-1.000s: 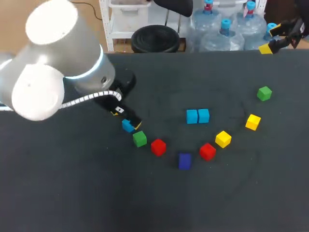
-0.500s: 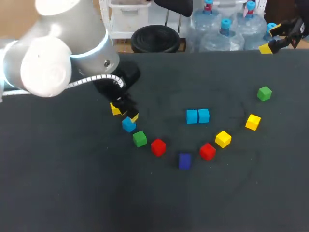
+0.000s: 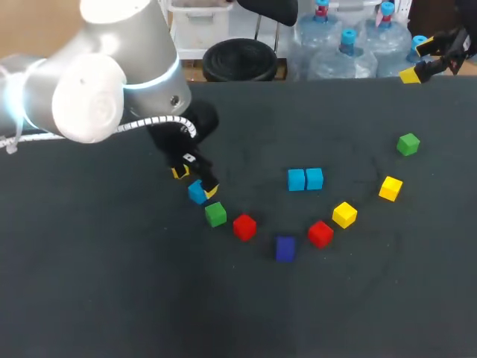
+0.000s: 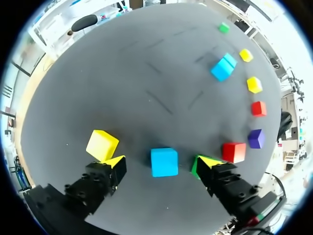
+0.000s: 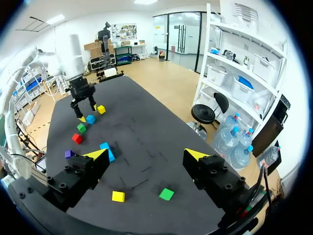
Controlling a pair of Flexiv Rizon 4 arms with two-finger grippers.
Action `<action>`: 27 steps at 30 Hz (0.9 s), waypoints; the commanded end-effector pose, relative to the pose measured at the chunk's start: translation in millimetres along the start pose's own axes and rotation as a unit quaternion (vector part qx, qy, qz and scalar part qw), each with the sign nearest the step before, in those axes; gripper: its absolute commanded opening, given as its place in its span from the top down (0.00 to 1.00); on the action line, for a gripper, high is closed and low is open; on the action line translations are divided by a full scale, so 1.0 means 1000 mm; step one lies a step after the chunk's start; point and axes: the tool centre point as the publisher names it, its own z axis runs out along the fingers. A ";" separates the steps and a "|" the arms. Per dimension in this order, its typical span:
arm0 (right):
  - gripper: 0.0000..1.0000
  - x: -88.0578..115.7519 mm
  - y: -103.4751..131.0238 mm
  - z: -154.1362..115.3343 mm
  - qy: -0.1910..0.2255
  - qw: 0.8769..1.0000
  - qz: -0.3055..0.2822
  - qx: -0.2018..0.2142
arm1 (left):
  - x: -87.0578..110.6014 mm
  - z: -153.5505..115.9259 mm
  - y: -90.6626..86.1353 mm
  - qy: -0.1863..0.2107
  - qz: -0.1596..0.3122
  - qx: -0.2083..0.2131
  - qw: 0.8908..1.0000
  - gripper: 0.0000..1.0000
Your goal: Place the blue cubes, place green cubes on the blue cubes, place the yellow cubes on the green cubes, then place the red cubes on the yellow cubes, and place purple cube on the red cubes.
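Note:
A light blue cube lies on the dark table between the fingers of my left gripper, which is open, with a gap on each side of the cube. In the head view this cube is left of centre under the left gripper. A yellow cube sits just outside one fingertip, a green cube just outside the other. Two light blue cubes stand touching at mid-table. My right gripper hangs open and empty over the far right corner.
An arc of loose cubes curves across the table: red, purple, red, yellow, yellow and green. My left arm's big elbow looms over the table's back left.
My left gripper drew back a little from the light blue cube, then came down around it again. Its elbow swung right and back. The cube and the right arm stayed put.

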 end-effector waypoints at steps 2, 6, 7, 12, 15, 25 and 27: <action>0.00 0.000 0.000 0.000 0.000 1.000 0.000 0.001 | -0.009 0.009 0.007 0.011 0.005 0.001 1.000 0.09; 0.00 0.000 0.000 0.000 0.000 1.000 0.000 0.001 | -0.012 0.016 0.008 0.018 0.010 0.003 1.000 0.15; 0.00 0.000 0.000 0.000 0.000 1.000 0.000 0.001 | -0.013 0.017 0.009 0.020 0.011 0.004 1.000 0.17; 0.00 0.000 0.000 0.000 0.000 1.000 0.000 0.001 | -0.014 0.022 0.011 0.029 0.014 0.004 0.999 0.59; 0.00 0.000 0.000 0.000 0.000 1.000 0.000 0.001 | -0.014 0.022 0.011 0.034 0.011 0.003 0.999 0.86; 0.00 0.000 0.000 0.000 0.000 1.000 0.000 0.001 | -0.017 0.003 0.005 0.031 0.040 -0.002 0.999 1.00; 0.00 0.000 0.000 0.000 0.000 1.000 0.000 0.001 | -0.019 0.000 0.004 0.030 0.048 -0.001 0.998 1.00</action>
